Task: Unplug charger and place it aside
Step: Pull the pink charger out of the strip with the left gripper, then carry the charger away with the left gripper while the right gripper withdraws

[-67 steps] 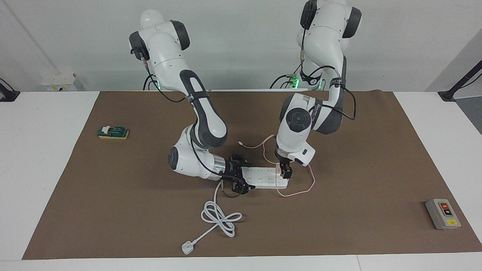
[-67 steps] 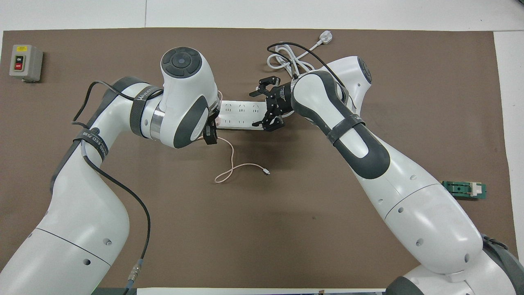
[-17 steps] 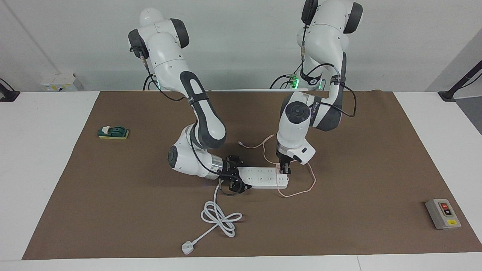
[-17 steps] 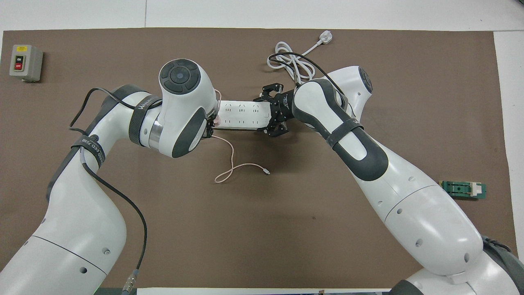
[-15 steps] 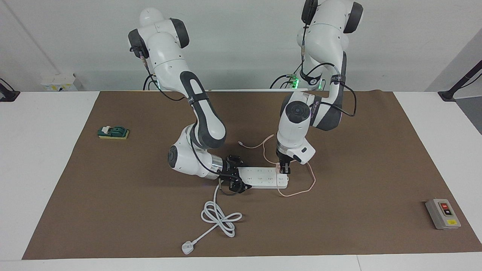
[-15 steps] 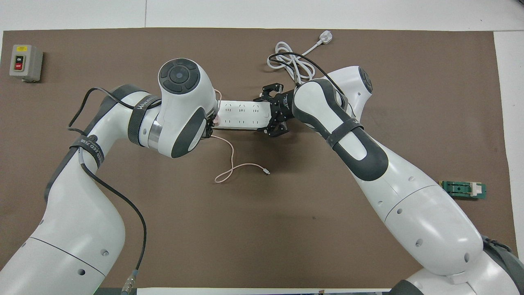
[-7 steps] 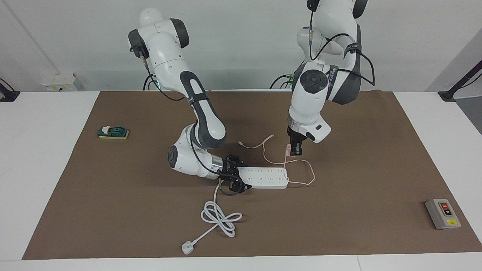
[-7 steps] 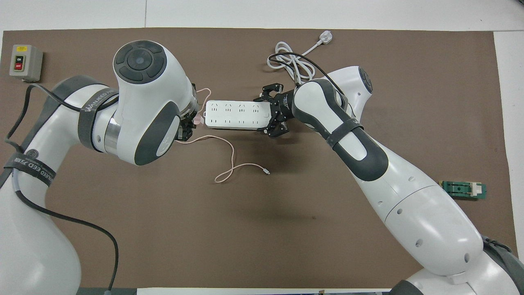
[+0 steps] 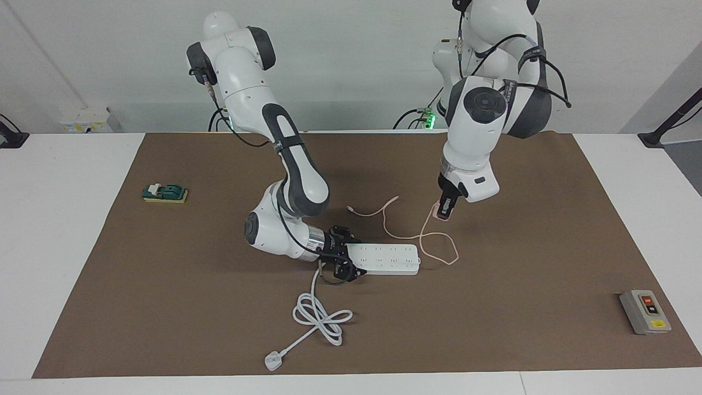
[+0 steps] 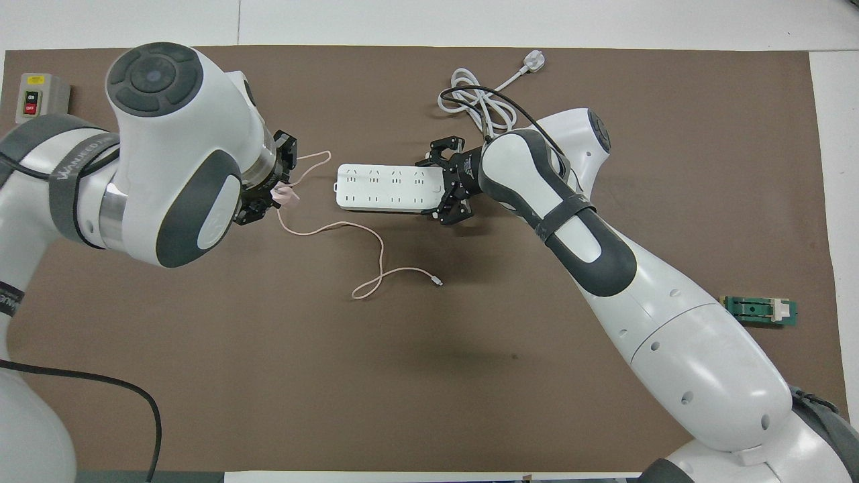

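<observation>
My left gripper (image 9: 445,210) is shut on the small pale pink charger (image 9: 438,212) and holds it in the air above the brown mat, clear of the white power strip (image 9: 387,259), toward the left arm's end. In the overhead view the charger (image 10: 286,195) sits at the left gripper (image 10: 267,193). Its thin pink cable (image 9: 439,248) hangs to the mat and trails to a loose end (image 10: 437,283). My right gripper (image 9: 344,260) grips the cord end of the power strip (image 10: 382,188), with its jaws on either side; it also shows in the overhead view (image 10: 443,184).
The strip's thick white cord (image 9: 321,316) lies coiled farther from the robots, ending in a plug (image 9: 272,360). A grey button box (image 9: 645,311) sits at the left arm's end of the mat. A small green block (image 9: 164,192) lies at the right arm's end.
My left gripper has pulled the charger out of the power strip, risen and moved toward the left arm's end, dragging the cable. The right gripper has closed in on the strip's end and stays.
</observation>
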`<state>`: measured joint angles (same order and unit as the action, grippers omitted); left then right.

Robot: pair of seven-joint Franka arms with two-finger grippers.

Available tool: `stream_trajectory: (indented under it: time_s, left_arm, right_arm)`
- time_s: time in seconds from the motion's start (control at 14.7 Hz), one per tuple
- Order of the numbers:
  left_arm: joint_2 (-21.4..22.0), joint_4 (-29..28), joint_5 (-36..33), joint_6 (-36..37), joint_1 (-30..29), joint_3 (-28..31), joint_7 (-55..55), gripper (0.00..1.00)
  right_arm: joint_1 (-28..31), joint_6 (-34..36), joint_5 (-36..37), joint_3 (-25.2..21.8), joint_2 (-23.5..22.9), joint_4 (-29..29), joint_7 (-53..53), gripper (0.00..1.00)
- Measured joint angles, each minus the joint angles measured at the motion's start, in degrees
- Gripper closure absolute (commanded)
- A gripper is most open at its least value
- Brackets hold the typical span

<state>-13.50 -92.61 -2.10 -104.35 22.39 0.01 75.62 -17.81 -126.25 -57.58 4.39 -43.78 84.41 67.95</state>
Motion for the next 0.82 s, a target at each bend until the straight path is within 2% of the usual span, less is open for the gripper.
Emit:
stream_trajectory:
  time_s: [0.07, 0.14, 0.2, 0.54, 0.82]
  left_arm:
    - [0.9, 0.0, 0.0, 1.5, -0.9, 0.0, -5.8, 1.0]
    - [1.8, 0.0, 0.0, 3.3, -1.8, 0.0, -11.9, 1.0]
    - [2.5, -0.1, 0.0, 5.1, -2.8, 0.1, -17.6, 1.0]
    - [6.6, -3.3, 0.0, 8.1, -8.6, 0.2, -44.2, 1.0]
    - [11.9, -11.7, 1.2, 6.2, -15.1, 0.3, -64.1, 1.0]
  right_arm:
    - [0.0, 0.0, 0.0, 0.0, 0.0, 0.0, 0.0, 1.0]
    - [0.0, 0.0, 0.0, 0.0, 0.0, 0.0, 0.0, 0.16]
    - [0.0, 0.0, 0.0, 0.0, 0.0, 0.0, 0.0, 0.0]
    - [-0.9, -0.4, 0.0, -0.1, 2.1, -0.1, 1.4, 0.0]
    - [0.9, 3.5, 0.4, -1.0, 6.6, -0.1, 4.4, 0.0]
